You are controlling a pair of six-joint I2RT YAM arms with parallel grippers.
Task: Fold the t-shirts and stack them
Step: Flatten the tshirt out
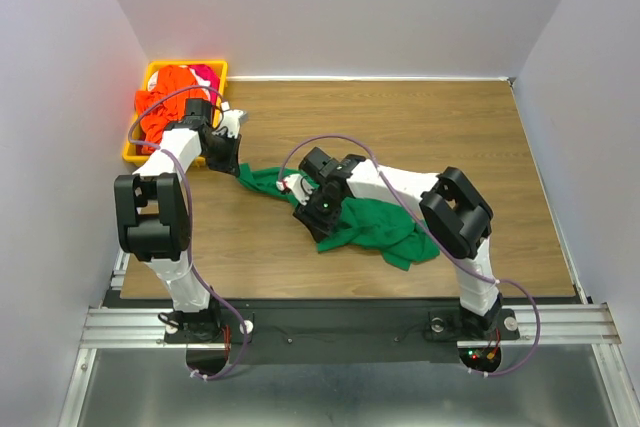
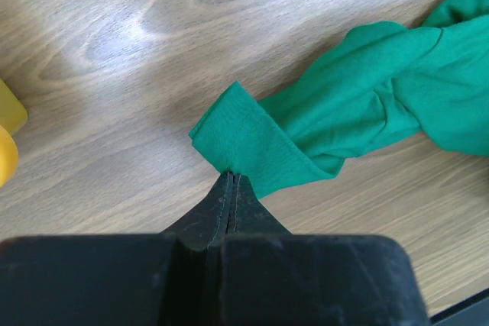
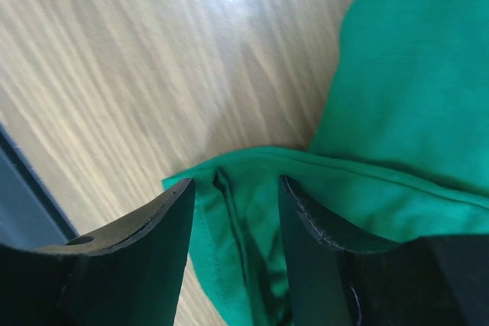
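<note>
Your left fingers [image 2: 231, 182] are pressed together on a corner of the green shirt [image 2: 367, 104], pinching a folded hem right at their tips. From that pinch the cloth runs off toward two o'clock in the left wrist view as a loosely twisted rope, lying on the wooden surface [image 2: 114, 74].

Seen from above, the pinch sits at about nine o'clock from the middle of the surface. The bulk of the shirt lies crumpled just past the middle toward five o'clock, with your right arm reaching over it.

Your right fingers [image 3: 294, 208] are spread and stand over an edge of the same shirt. A stitched hem lies in the gap between them, and you can see neither finger pressing on it. More green cloth fills the two o'clock part of the right wrist view, and bare wood shows at ten o'clock.

The yellow bin [image 1: 131, 153] sits at the ten o'clock corner of the surface, just beside your left arm. The orange shirt [image 1: 165, 107] is heaped inside it. The red-pink shirt [image 1: 207, 74] shows at the bin's far side, at about one o'clock from the orange one. Both lie unfolded.
</note>
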